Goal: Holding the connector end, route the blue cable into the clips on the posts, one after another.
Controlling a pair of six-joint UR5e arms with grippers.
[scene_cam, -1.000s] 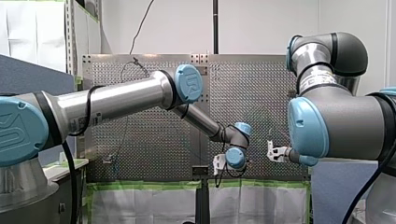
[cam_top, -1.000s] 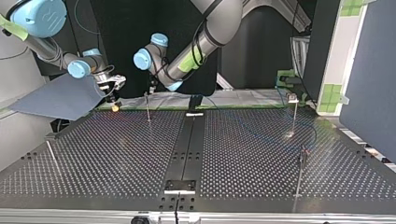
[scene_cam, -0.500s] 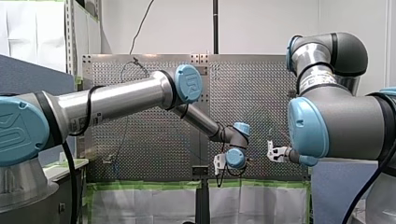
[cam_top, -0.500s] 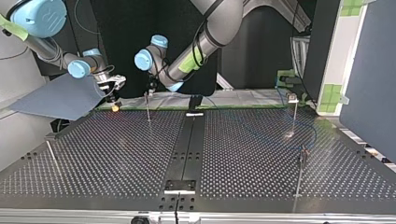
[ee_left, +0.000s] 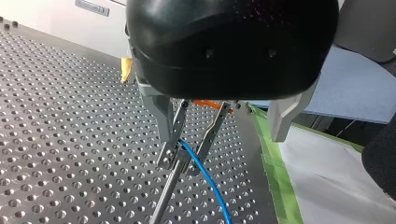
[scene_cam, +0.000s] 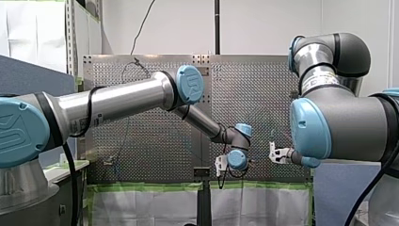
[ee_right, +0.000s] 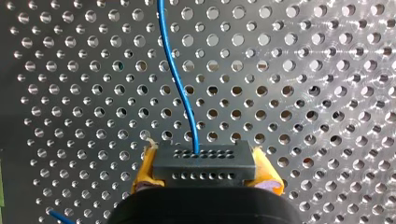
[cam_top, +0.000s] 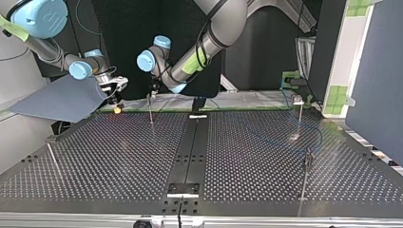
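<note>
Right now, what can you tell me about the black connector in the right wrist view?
The connector is a black, plastic-looking rectangular block with two rows of small holes. It is clamped between the yellow pads of my right gripper, jaws shut on its short ends. The blue cable leaves one upper-row hole and runs ahead over the upright perforated panel.

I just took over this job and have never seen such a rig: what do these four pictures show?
Two robot arms work at an upright perforated panel. The front view looks from behind the arms; the top view faces them from above the panel, so sides swap. Each wrist view rides on one arm. Thin posts stand out from the panel. My right gripper pinches the black connector between yellow pads, the blue cable leaving it. My left gripper meets that cable atop one post.
</note>
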